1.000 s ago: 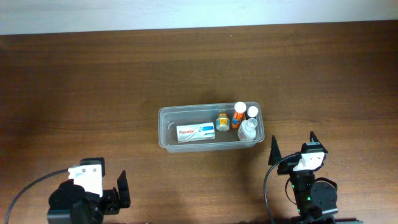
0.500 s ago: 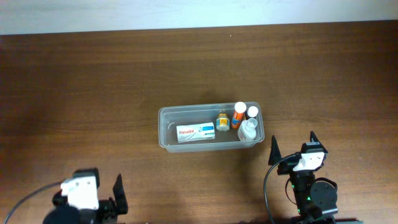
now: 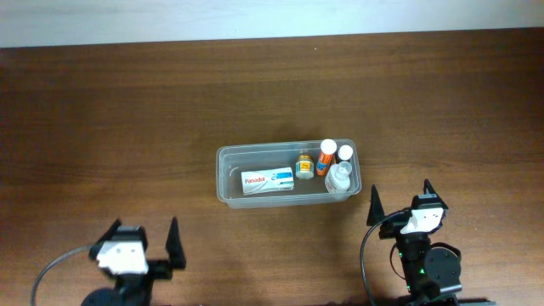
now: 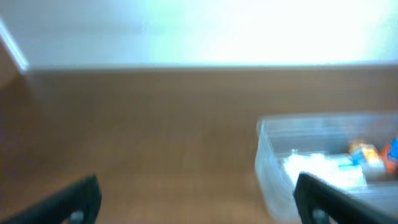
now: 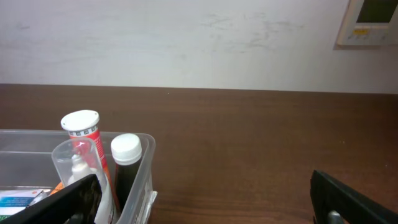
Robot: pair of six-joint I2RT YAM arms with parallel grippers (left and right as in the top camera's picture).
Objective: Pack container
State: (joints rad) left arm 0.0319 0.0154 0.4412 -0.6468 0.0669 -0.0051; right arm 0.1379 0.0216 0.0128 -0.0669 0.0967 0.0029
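— Where's the container [image 3: 228,174] from where you stand?

— Middle of the tabletop [image 3: 127,110], a little right of centre, its long side running left to right. The overhead view looks right into it. A white-and-blue box [image 3: 268,180] lies flat, with a small amber bottle [image 3: 304,164] beside it. An orange tube [image 3: 326,157], a white-capped dark bottle [image 3: 345,153] and a clear bottle [image 3: 339,177] crowd the right end.

— And the wrist cameras?

— The right one looks across the container's right end from low down. It shows the tube and the dark bottle standing upright, which the top view can't tell you. It also catches the pale wall [image 5: 186,37] behind and a small panel [image 5: 372,22] mounted on it (top corner, partly cut off). The left one is blurred: the container's left end and smears of colour inside, no more.

— The hands?

— The left hand [image 3: 144,228] is near the front edge, well apart from the container, fingers spread wide and holding nothing. The right hand [image 3: 399,189] is just in front of the container's right corner, near but not touching. It's spread wide too, and empty.

— Room to move?

— Open wood all round the container. It's broad to the left and behind, and narrower at the front right, where the right hand stands.
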